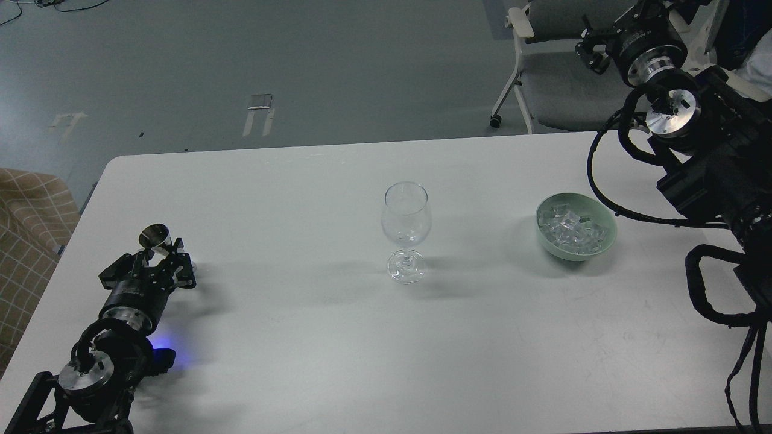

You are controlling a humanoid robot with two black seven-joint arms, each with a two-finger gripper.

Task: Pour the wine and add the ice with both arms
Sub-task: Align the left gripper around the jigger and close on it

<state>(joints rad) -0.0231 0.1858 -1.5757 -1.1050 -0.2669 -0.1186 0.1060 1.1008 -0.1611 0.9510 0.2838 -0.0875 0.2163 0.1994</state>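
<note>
At far left, the left arm [102,355] lies low over the white table [301,361], its gripper [158,256] at a small shiny metal cup [155,236] near the table's left edge. The dark fingers sit on either side of the cup's lower part and appear to close around it, though from the head view it is hard to tell whether they grip it firmly or merely bracket it. Any wine inside the cup cannot be seen. A blue glow shows on the table beside the arm's lower joint.

At centre stands an empty-looking stemmed wine glass [406,232], upright, well apart from the cup and to its right. The coming pour appears to turn on this: the glass lies to the right of the left gripper, and the left arm is by far the nearer of the two to the cup.

Further right, a pale green bowl [576,226] holds the ice [572,229], a heap of clear cubes. It sits between the glass and the right arm [711,175], which rises at the table's right edge.

The right gripper [594,51] is high in the far corner, over a grey chair [561,90], seen small and dark; it is open, and nothing shows in it. The right arm is the nearer one to the ice.
</note>
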